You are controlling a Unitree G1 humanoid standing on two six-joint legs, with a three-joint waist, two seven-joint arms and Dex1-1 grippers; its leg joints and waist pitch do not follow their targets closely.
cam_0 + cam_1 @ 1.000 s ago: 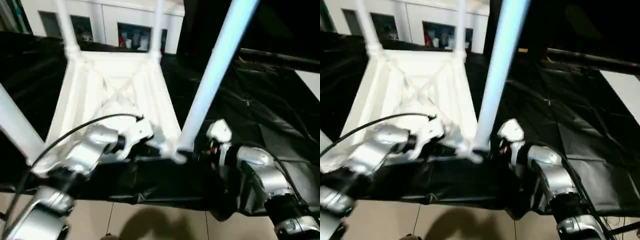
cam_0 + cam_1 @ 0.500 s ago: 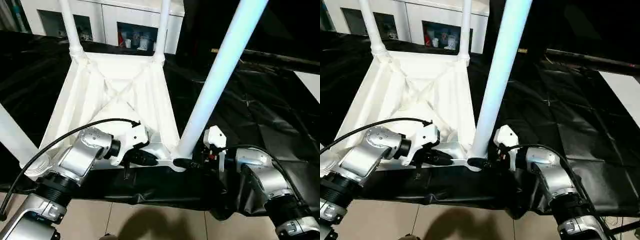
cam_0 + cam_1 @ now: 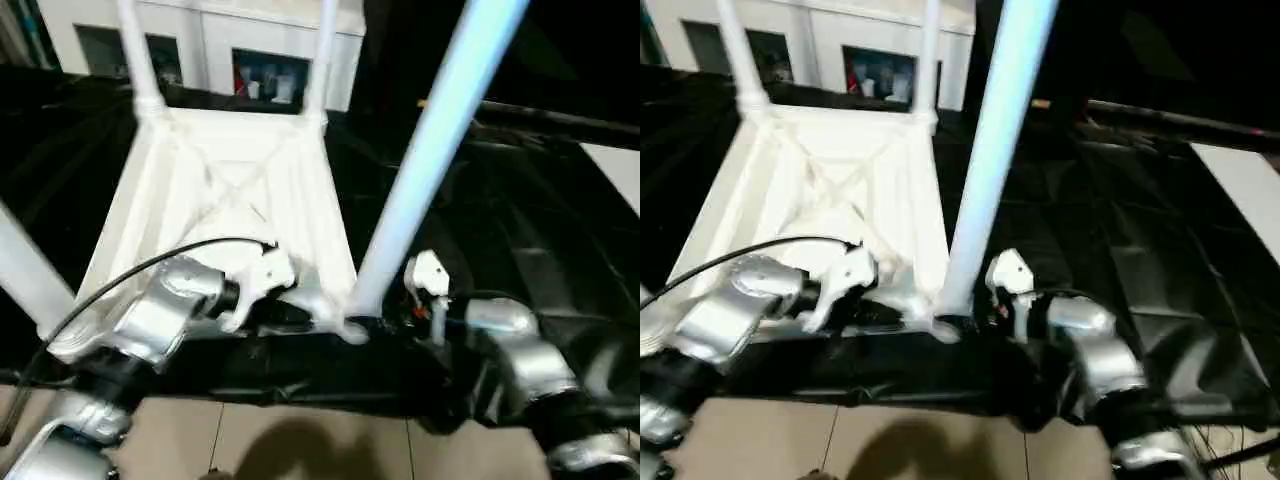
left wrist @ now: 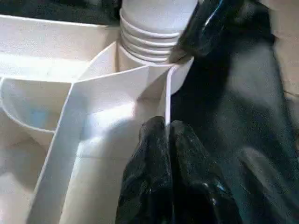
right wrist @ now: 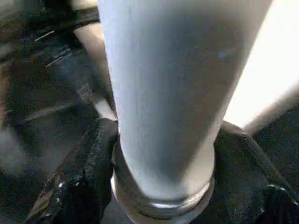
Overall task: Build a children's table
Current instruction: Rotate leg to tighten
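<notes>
The children's table lies upside down, its ribbed underside (image 3: 230,190) facing up. Two far legs (image 3: 135,50) (image 3: 322,50) stand in their corner sockets, and a near-left leg (image 3: 25,265) rises at the picture's left edge. My left gripper (image 4: 168,128) is shut on the thin near rim wall (image 4: 167,93), close to the near-right socket (image 4: 154,28). My right gripper (image 5: 166,128) reaches in from the right, with a black finger (image 5: 88,163) pressed on each side of the near-right leg (image 5: 173,93) just above its collar. The leg (image 3: 420,170) stands tilted in its socket.
The black-draped work table (image 3: 520,220) carries everything; its front edge runs just under my forearms, with floor tiles (image 3: 300,440) below. A white cabinet with glass doors (image 3: 260,70) stands behind. A black cable (image 3: 120,275) arcs over my left forearm.
The whole picture has shaken with the head. My right gripper's fingers have drawn in around the base of the near-right leg. The left gripper stays on the rim.
</notes>
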